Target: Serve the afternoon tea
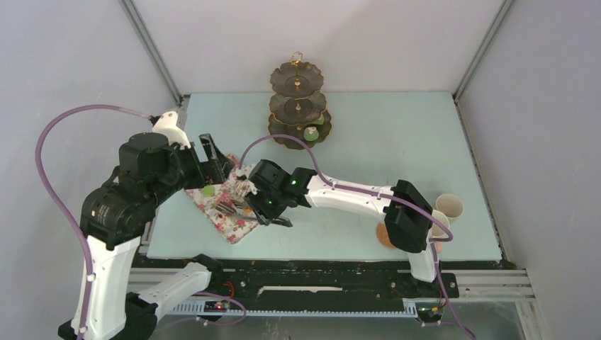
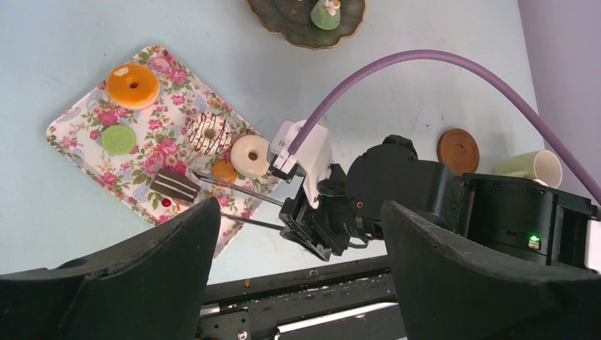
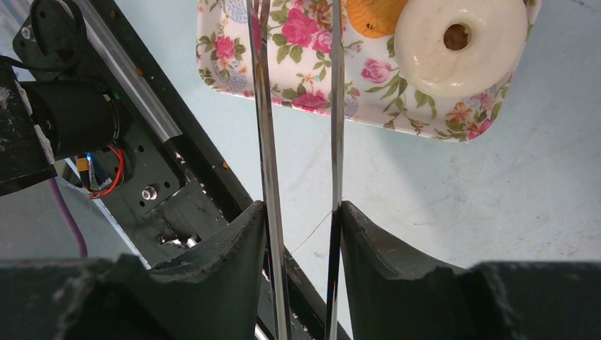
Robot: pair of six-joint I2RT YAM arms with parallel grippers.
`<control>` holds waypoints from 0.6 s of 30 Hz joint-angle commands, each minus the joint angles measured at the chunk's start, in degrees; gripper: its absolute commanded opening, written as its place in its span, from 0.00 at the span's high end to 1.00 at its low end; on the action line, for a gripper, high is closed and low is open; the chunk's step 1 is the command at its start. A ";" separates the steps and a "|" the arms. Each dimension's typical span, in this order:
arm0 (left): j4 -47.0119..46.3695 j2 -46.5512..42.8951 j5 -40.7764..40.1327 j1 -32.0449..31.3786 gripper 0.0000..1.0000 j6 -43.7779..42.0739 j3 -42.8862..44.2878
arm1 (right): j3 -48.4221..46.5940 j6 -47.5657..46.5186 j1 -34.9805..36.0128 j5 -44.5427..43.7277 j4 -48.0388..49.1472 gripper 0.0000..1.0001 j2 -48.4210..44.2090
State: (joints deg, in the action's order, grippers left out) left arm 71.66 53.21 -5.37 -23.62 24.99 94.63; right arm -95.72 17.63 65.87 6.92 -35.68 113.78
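Observation:
The toy cakes lie on a floral-print tray (image 2: 78,134): an orange doughnut (image 2: 132,86), a green piece (image 2: 118,139), a chocolate-striped doughnut (image 2: 208,132), a white doughnut (image 2: 250,156), a small orange piece (image 2: 224,171) and a chocolate piece (image 2: 174,186). My right gripper (image 3: 301,212) is shut on the long grey tongs (image 3: 266,106). Their arms reach over the tray's near corner (image 3: 319,99), beside the white doughnut (image 3: 457,42). My left gripper (image 2: 299,212) hangs open and empty above the tray's left side (image 1: 212,159). Two green cakes sit on the stand's bottom tier.
A three-tier dark stand (image 1: 298,106) is at the back centre. A cream cup (image 1: 448,207), a pink cup partly hidden by the right arm and a round brown coaster (image 1: 385,235) sit at the right. The black rail (image 1: 319,273) runs along the near edge.

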 commanded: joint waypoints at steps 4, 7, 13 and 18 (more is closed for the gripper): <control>-0.82 0.05 0.38 -0.34 0.10 -0.12 1.60 | 0.67 0.44 -0.17 2.71 3.79 0.55 -0.86; -0.76 0.18 0.41 -0.34 0.10 -0.13 1.70 | 0.79 0.49 -0.34 3.12 3.86 0.55 -0.84; -0.67 0.18 0.27 -0.36 0.10 -0.04 1.62 | 2.94 0.74 -0.49 4.70 5.28 0.55 -1.82; -0.87 0.40 0.62 -0.30 0.10 -0.04 1.67 | 2.76 1.53 -1.18 5.40 5.37 0.63 -1.49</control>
State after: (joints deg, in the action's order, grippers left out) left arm 71.66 53.25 -5.37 -23.62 24.99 94.63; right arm -92.09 18.02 65.47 10.87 -32.60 113.78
